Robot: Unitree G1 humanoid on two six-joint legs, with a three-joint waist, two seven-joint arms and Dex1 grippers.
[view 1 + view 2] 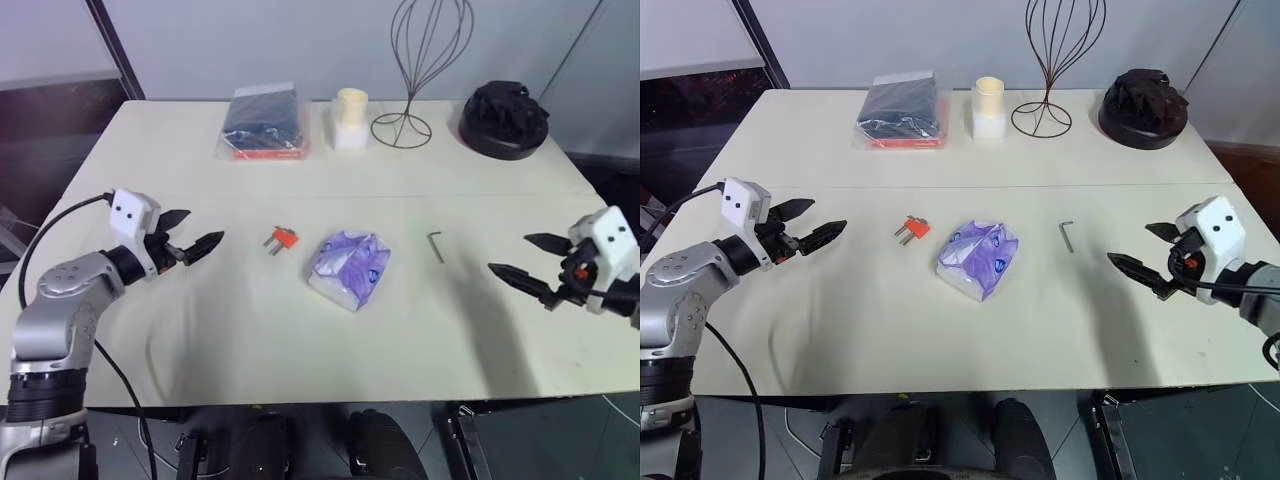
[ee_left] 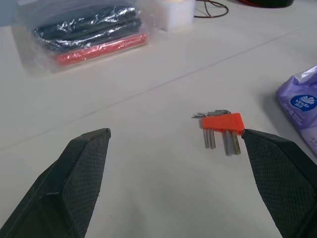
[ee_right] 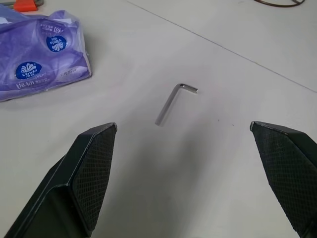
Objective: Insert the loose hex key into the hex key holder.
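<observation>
Cream table (image 1: pixel 200 330) w/ purple tissue pack (image 1: pixel 349 269) mid, left gripper (image 1: pixel 192 236) and right gripper (image 1: pixel 527 257) both jaws wide apart, empty; hex key holder (image 1: pixel 284 239) left of pack, loose hex key (image 1: pixel 436 245) right, apart.

Loose hex key (image 1: pixel 436 245) — thin grey L-shaped rod, lying flat on the bench (image 1: pixel 250 320). Hex key holder (image 1: pixel 284 239) — small red-orange block, short silver-grey keys protruding, lying well apart from it.
</observation>
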